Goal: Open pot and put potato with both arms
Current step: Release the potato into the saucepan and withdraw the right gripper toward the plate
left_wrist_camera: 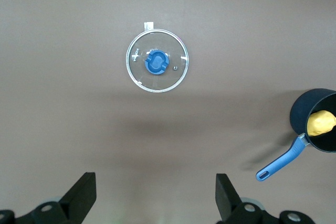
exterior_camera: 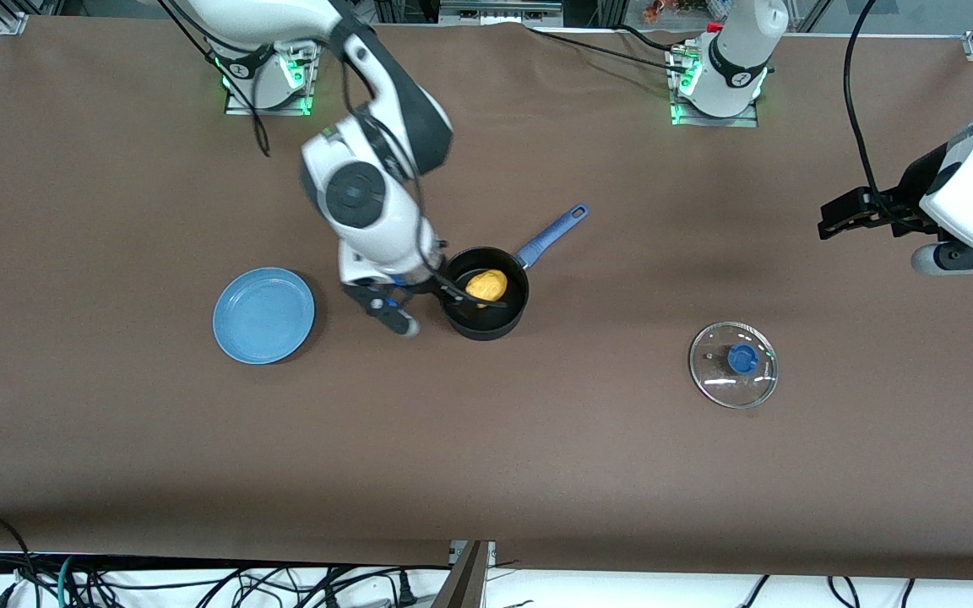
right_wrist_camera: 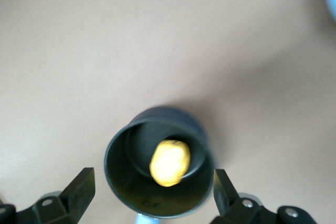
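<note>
The black pot [exterior_camera: 491, 329] stands uncovered mid-table, its blue handle [exterior_camera: 552, 233] pointing toward the robots' bases. The yellow potato [exterior_camera: 487, 285] lies inside it. My right gripper [exterior_camera: 432, 307] is open and empty well above the pot's rim, on the blue plate's side. The right wrist view shows the pot [right_wrist_camera: 119, 182] and potato [right_wrist_camera: 169, 162] between the open right gripper [right_wrist_camera: 152, 192]. The glass lid [exterior_camera: 733, 364] with its blue knob lies flat on the table toward the left arm's end. My left gripper [exterior_camera: 839, 217] is open and empty, high up. The left wrist view shows that gripper [left_wrist_camera: 155, 195], the lid [left_wrist_camera: 156, 61] and the pot [left_wrist_camera: 301, 113].
A flat blue plate [exterior_camera: 264, 315] lies beside the pot toward the right arm's end, close to the right gripper. Cables run along the table's edge nearest the front camera.
</note>
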`<move>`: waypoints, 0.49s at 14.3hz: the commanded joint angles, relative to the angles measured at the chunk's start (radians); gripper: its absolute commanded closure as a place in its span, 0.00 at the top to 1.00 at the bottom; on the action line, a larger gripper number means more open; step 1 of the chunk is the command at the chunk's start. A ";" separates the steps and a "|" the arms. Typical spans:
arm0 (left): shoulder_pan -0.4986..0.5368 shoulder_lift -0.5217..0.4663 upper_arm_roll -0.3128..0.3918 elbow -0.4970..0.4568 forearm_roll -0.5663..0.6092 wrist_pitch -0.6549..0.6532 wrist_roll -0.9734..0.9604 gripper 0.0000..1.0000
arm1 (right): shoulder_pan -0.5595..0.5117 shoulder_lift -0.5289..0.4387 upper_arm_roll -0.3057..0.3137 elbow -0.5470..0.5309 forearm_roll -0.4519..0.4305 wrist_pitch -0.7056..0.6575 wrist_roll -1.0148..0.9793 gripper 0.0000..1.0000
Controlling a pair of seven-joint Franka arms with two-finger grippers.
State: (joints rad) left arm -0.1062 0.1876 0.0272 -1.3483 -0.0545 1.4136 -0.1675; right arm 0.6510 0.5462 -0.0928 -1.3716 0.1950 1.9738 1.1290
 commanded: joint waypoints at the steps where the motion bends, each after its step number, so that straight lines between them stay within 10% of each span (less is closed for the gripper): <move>1: 0.003 -0.003 -0.006 0.005 0.022 -0.009 -0.009 1.00 | -0.005 -0.098 -0.121 -0.034 -0.008 -0.139 -0.231 1.00; 7: 0.003 0.006 -0.006 0.005 0.022 -0.005 -0.006 1.00 | -0.031 -0.227 -0.387 -0.073 -0.008 -0.334 -0.763 1.00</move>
State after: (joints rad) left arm -0.1061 0.1879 0.0274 -1.3484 -0.0544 1.4137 -0.1691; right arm 0.6289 0.3931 -0.4383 -1.3806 0.1937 1.6759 0.5129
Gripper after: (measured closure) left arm 0.000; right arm 0.000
